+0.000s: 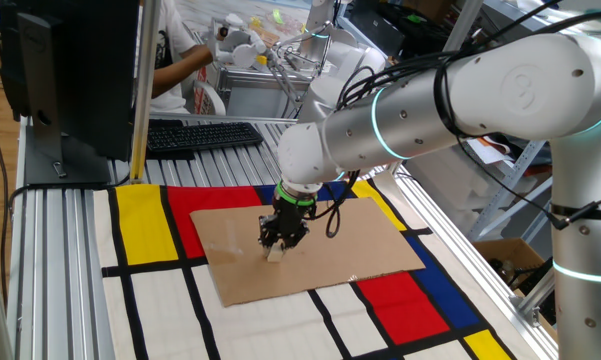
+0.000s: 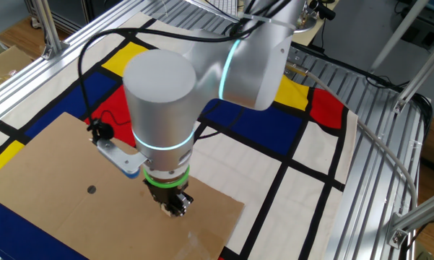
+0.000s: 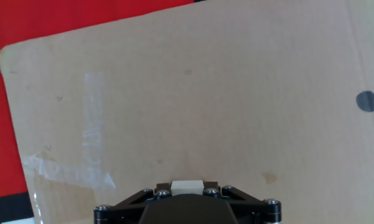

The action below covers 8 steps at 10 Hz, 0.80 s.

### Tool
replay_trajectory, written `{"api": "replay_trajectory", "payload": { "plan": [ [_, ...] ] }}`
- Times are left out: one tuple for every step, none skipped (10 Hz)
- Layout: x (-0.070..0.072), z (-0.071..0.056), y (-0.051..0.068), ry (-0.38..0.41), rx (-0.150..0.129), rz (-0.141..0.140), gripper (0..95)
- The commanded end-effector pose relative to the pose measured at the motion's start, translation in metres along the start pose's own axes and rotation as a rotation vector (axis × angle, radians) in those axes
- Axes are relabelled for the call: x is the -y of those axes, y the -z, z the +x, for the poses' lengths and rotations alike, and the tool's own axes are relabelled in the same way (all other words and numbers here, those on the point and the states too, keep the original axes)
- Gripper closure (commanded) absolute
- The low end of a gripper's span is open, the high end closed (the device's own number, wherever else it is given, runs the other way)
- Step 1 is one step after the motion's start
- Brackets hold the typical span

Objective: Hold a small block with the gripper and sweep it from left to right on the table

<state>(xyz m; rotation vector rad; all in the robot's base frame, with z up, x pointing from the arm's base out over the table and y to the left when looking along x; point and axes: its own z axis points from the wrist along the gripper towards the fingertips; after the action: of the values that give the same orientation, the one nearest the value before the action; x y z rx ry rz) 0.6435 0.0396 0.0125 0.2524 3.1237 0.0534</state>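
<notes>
Small block [image 1: 276, 255], likely light, rigid, smooth wood, sat pinched between narrowly closed gripper [image 1: 279, 246] near the cardboard's [image 1: 360, 245] 6 o'clock edge in hand view.

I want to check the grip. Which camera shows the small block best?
One fixed view: the small block shows pale below the gripper, on the cardboard sheet. The hand view shows only its top; the other fixed view hides it.

We see the small block [image 1: 276, 256] resting on the cardboard sheet [image 1: 350, 250], under the tool [image 1: 280, 243], atop the bench's [image 1: 60, 230] mat [image 1: 150, 300].
</notes>
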Motion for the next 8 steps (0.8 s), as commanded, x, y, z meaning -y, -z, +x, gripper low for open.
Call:
{"api": "replay_trajectory", "payload": {
  "plan": [
    [-0.003, 0.000, -0.001, -0.003, 0.000, 0.003, 95.0],
    [-0.005, 0.000, -0.002, -0.008, -0.001, -0.002, 95.0],
    [-0.006, 0.001, -0.002, -0.012, -0.011, -0.002, 95.0],
    [-0.009, 0.003, 0.000, -0.012, 0.002, -0.001, 95.0],
    [-0.010, 0.003, 0.000, -0.015, 0.000, -0.001, 95.0],
    [-0.011, 0.004, -0.003, -0.019, -0.002, -0.009, 95.0],
    [-0.013, 0.004, -0.002, -0.025, -0.006, -0.023, 95.0],
    [-0.015, 0.005, -0.001, -0.026, 0.004, -0.022, 95.0]
  ]
}}
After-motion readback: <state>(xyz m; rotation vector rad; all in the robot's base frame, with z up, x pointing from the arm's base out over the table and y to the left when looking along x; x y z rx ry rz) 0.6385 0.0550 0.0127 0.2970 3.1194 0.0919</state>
